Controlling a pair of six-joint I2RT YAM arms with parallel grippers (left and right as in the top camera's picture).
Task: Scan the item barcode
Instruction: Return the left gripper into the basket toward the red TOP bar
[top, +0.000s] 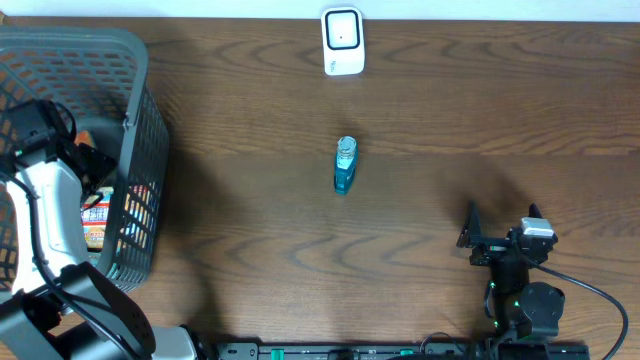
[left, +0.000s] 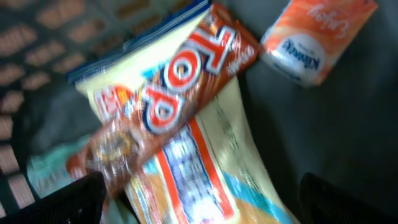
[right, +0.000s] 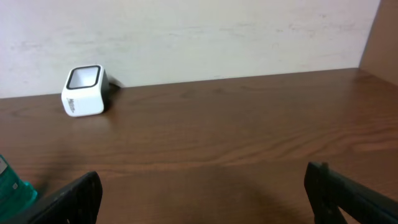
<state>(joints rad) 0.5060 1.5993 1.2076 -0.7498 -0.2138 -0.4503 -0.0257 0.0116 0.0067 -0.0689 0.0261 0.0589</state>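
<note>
Lettering on the snack packet (left: 186, 124) under my left gripper (left: 208, 202) reads "TOP" in big white letters on a red-brown band, upside down to my camera. The finer print is blurred. Near it lies an orange tissue pack (left: 314, 40) marked "Kleenex". Both sit in the grey basket (top: 135, 120). My left fingers stand wide apart, holding nothing. My right gripper (right: 205, 193) is spread too, empty above the table (top: 250, 200), with the white scanner (top: 342, 40) at the far edge and a teal bottle (top: 345, 168) mid-table.

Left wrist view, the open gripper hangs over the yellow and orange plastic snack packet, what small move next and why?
Probably lower the left gripper straight onto the yellow and orange plastic snack packet: its fingers stand open either side, nothing held yet.
</note>
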